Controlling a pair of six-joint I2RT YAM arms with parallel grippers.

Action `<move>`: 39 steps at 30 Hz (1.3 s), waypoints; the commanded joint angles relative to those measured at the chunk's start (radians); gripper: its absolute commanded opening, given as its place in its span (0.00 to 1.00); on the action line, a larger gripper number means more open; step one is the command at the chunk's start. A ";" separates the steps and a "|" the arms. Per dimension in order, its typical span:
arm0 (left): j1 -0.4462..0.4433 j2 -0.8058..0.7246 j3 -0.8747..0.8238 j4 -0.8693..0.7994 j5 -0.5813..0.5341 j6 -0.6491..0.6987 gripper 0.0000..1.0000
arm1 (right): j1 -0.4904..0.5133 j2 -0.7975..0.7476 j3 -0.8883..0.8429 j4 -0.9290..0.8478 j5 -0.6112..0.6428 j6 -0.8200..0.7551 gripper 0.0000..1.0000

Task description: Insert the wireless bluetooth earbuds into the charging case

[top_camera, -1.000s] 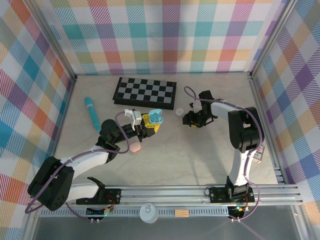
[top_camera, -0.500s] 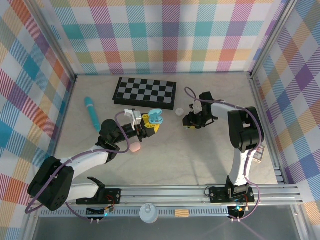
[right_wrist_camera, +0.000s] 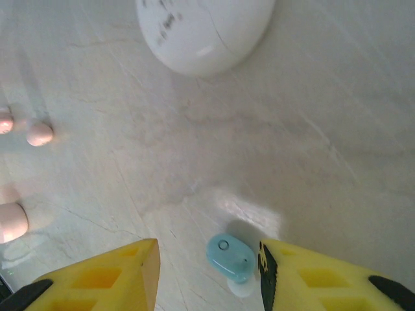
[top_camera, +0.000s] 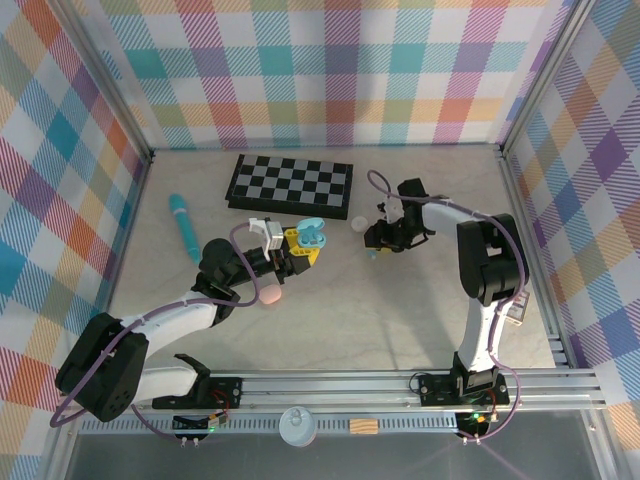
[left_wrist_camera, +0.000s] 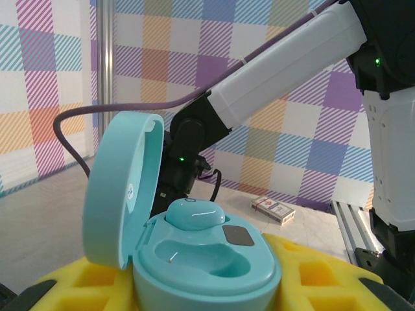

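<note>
Right gripper (right_wrist_camera: 207,262): jaws apart, set low over the table (right_wrist_camera: 311,149), nothing clamped. The loose blue earbud (right_wrist_camera: 230,257) lies flat between the yellow fingers, just beside the right one and clear of the left. In the top view this spot is to the right of the charging case (top_camera: 312,235), apart from it.

Handling (judgement): tiny, very light, hard and glossy, rounded all over. It will likely skate on the smooth tabletop or squirt out of an off-centre pinch. Take it across the widest part of the body, low down and centred between the pads, with a gentle squeeze. A light grip should not hurt it, but a drop may bounce it away.

Look: pale blue, pebble-shaped, with a small ring mark on top and a whitish tip on the side facing the wrist camera.

Left gripper (top_camera: 302,246): closed on the charging case, base down, lid hinged open and upright. Case is the same pale blue. One seated earbud (left_wrist_camera: 193,214) sits in the far well, and the front well (left_wrist_camera: 201,256) is vacant, presumably the target.

Farther out: a pink thing lies on the table in front and left of the charging case. A white case (right_wrist_camera: 204,29) sits beyond it, and the chessboard (top_camera: 290,185) lies just behind the charging case.
</note>
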 commanded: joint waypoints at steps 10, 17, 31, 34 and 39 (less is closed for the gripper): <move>0.004 0.003 0.029 0.052 0.027 0.001 0.29 | 0.003 0.048 -0.003 -0.010 -0.088 -0.056 0.44; 0.003 0.002 0.028 0.053 0.027 -0.002 0.29 | 0.004 0.030 -0.041 -0.016 -0.110 -0.074 0.40; 0.005 0.007 0.021 0.060 0.024 -0.001 0.29 | 0.004 0.002 -0.077 -0.024 -0.121 -0.078 0.35; 0.005 0.008 0.018 0.065 0.024 -0.003 0.29 | 0.004 0.008 -0.076 -0.035 -0.107 -0.088 0.35; 0.004 0.008 0.018 0.069 0.024 -0.005 0.29 | 0.004 0.014 -0.071 -0.040 -0.104 -0.088 0.31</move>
